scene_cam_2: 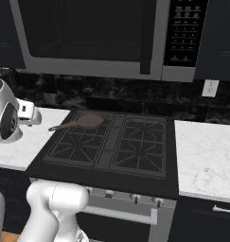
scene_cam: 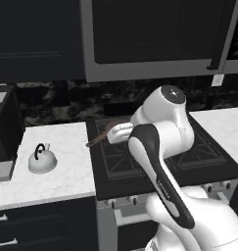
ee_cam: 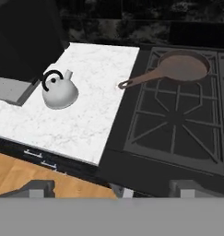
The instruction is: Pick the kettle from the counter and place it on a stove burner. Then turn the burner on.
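The small white-silver kettle [scene_cam: 42, 160] [ee_cam: 61, 91] with its black arched handle stands upright on the white marble counter [scene_cam: 61, 184] [ee_cam: 90, 120], left of the black cooktop. My gripper [ee_cam: 113, 190] hangs high above the seam between counter and stove. It is open, its two fingertips [ee_cam: 40, 188] far apart with nothing between them. In the hand view the kettle lies well off to the upper left of the fingers. The front left stove burner [ee_cam: 178, 124] [scene_cam_2: 74, 146] is bare. In the left base view my arm hides part of the cooktop.
A brown long-handled frying pan [ee_cam: 182, 67] [scene_cam_2: 88, 121] sits on the back left grate, its handle pointing toward the counter. A black appliance [scene_cam: 3, 127] stands at the counter's left end. A microwave [scene_cam_2: 88, 38] hangs over the stove. More counter [scene_cam_2: 206, 156] lies to the right.
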